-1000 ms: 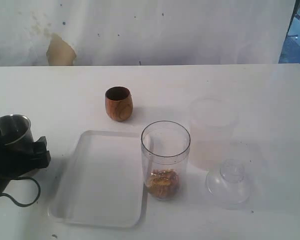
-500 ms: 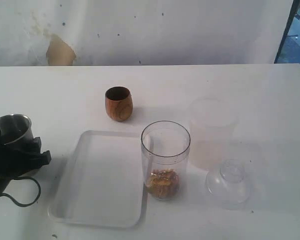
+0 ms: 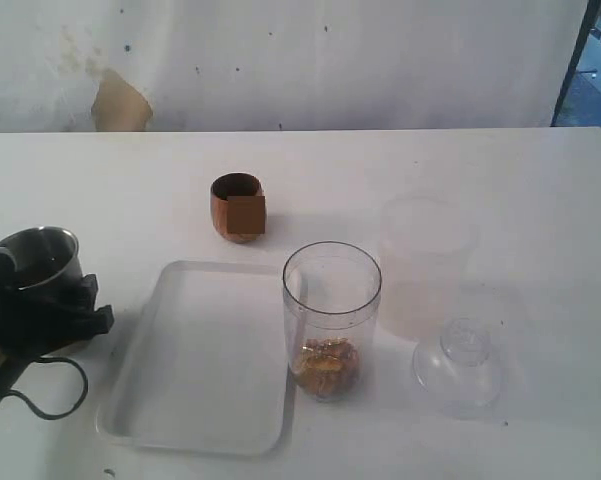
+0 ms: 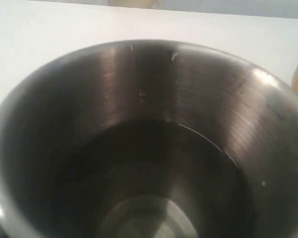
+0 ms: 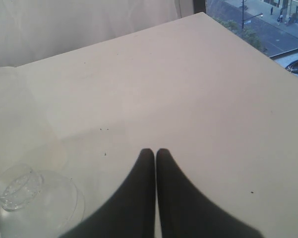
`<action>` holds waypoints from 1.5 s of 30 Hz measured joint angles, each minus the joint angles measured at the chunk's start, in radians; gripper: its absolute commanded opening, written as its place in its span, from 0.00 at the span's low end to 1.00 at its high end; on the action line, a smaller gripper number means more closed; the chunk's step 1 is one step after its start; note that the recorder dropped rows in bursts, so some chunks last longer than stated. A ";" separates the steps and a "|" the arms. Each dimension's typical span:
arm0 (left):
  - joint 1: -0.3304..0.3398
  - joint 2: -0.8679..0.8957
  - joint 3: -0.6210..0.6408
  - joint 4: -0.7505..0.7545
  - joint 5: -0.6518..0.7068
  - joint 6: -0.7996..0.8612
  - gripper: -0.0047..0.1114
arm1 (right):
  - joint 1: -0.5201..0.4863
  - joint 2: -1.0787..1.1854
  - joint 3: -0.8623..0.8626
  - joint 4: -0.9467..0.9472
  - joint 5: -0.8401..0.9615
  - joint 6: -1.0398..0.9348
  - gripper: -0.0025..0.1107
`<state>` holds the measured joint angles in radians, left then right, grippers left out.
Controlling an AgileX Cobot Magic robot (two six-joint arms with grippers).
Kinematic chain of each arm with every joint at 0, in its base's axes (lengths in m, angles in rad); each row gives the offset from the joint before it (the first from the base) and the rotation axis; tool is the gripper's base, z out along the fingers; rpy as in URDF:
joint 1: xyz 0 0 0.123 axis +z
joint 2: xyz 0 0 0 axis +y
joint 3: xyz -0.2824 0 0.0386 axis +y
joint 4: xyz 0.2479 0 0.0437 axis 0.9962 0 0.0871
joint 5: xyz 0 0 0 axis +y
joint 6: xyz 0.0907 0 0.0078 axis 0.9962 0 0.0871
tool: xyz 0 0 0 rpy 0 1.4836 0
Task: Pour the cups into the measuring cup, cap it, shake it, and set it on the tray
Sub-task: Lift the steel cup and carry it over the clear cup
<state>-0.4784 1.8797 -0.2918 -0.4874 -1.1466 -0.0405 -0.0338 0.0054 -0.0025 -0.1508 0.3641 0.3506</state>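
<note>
The steel tumbler (image 3: 38, 255) stands upright at the table's (image 3: 480, 170) left edge. It sits against the left claw (image 3: 48, 300), whose black body hides the tumbler's lower half. Its fingers are pressing the wall, holding the tumbler. The white tray (image 3: 170, 420) lies just beside that claw. The clear measuring cup (image 3: 331, 320) stands upright at the tray's right edge with brownish pieces (image 3: 325, 368) at its bottom. The wood-grain cup (image 3: 238, 208) stands beyond the tray, apart from everything else. The left wrist view gives what the exterior cannot: a look straight down into the tumbler (image 4: 149, 124), with its brushed inner wall and a dark lower part (no claw finger shows there). The right claw (image 5: 155, 150) is out of the exterior view. Its own camera shows its two dark fingers pressed together with nothing between them, over bare table. The clear dome lid (image 5: 34, 203) is near them. In the exterior view that lid (image 3: 460, 365) rests in front of the frosted container (image 3: 427, 265).
</note>
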 measured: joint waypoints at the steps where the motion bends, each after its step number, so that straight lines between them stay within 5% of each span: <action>1: 0.000 -0.002 -0.002 0.002 0.000 0.005 0.04 | 0.000 0.000 0.000 0.000 0.000 0.000 0.02; 14: 0.000 -0.187 -0.257 0.046 0.343 0.198 0.04 | 0.000 0.000 0.000 0.000 0.000 0.000 0.02; 26: 0.000 -0.205 -0.615 0.289 0.839 0.200 0.04 | 0.000 0.000 0.000 0.000 0.000 0.000 0.02; 45: -0.148 -0.205 -0.671 0.432 0.876 0.178 0.04 | 0.000 0.000 0.000 0.000 0.000 0.000 0.02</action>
<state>-0.6268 1.6750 -0.9630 -0.0554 -0.2705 0.1374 -0.0338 0.0054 -0.0025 -0.1508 0.3641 0.3506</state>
